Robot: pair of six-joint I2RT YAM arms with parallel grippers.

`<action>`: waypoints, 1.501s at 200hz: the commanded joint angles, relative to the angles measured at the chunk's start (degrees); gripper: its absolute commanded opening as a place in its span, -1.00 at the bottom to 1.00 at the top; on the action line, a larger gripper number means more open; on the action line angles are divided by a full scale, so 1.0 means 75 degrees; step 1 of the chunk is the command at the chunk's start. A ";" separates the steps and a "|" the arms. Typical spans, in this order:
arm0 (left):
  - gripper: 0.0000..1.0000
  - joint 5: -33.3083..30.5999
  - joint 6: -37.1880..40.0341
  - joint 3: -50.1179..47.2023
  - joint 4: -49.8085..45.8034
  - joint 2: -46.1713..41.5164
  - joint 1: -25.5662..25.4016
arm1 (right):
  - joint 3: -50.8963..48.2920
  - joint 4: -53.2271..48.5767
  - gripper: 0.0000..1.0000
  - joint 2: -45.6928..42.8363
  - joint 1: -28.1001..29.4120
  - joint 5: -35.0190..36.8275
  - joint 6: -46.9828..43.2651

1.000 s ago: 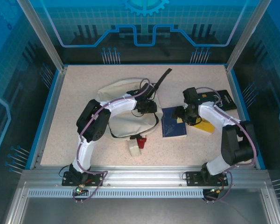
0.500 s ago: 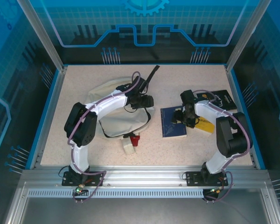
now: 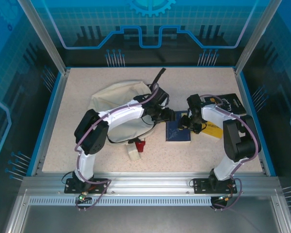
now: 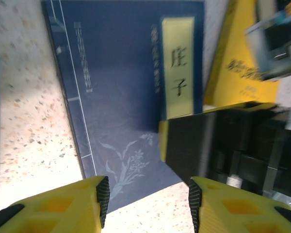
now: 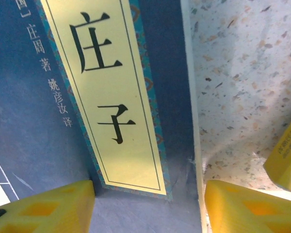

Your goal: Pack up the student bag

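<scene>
The student bag [image 3: 114,94], cream fabric with black straps, lies slumped at the left centre of the table. A dark blue book [image 3: 177,133] with a yellow title label lies flat just right of it. My left gripper [image 3: 167,115] hovers open over the book's left edge; in the left wrist view the book [image 4: 121,73] lies ahead of the empty gripper [image 4: 148,194]. My right gripper [image 3: 188,122] is open low over the book's right edge. In the right wrist view the gripper [image 5: 149,194] has one finger over the cover [image 5: 34,121] and one over the table.
A yellow book [image 3: 214,131] lies partly under the right arm, right of the blue one, its corner [image 5: 287,158] close to my right finger. A black flat item [image 3: 230,103] sits at the back right. A small red and white object [image 3: 137,147] lies in front of the bag.
My left gripper has swung from over the bag to the right, onto the blue book's left edge. The right gripper stayed over the book and its fingers narrowed somewhat.
</scene>
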 commanded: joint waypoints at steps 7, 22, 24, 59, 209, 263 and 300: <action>-0.04 -0.0311 -0.0105 0.0318 -0.0484 0.0598 -0.0148 | -0.0166 0.0003 0.17 -0.0004 0.0058 -0.0187 -0.0054; -0.04 -0.0620 -0.0101 0.0387 -0.0649 0.0895 -0.0168 | -0.0190 -0.0001 0.15 0.0019 0.0060 -0.0168 -0.0056; -0.04 -0.0642 -0.0103 0.0396 -0.0657 0.0929 -0.0162 | -0.0187 -0.0003 0.15 0.0020 0.0061 -0.0166 -0.0057; -0.02 -0.0775 -0.0132 0.0530 -0.0753 0.1358 -0.0181 | -0.0212 0.0001 0.13 0.0049 0.0059 -0.0134 -0.0089; -0.49 -0.1196 0.0462 0.1203 -0.1773 0.2153 -0.0301 | 0.0888 -0.0875 -0.59 -0.0759 0.0758 -0.0625 -0.0235; -0.41 -0.0867 0.0681 0.1468 -0.1811 0.1848 -0.0206 | 0.0855 -0.0911 -0.92 -0.1091 0.0719 -0.0282 -0.0022; 0.01 0.0440 0.0775 0.1489 -0.1518 0.0652 0.0308 | 0.0781 -0.0862 -1.00 -0.1981 0.0443 -0.0443 -0.0116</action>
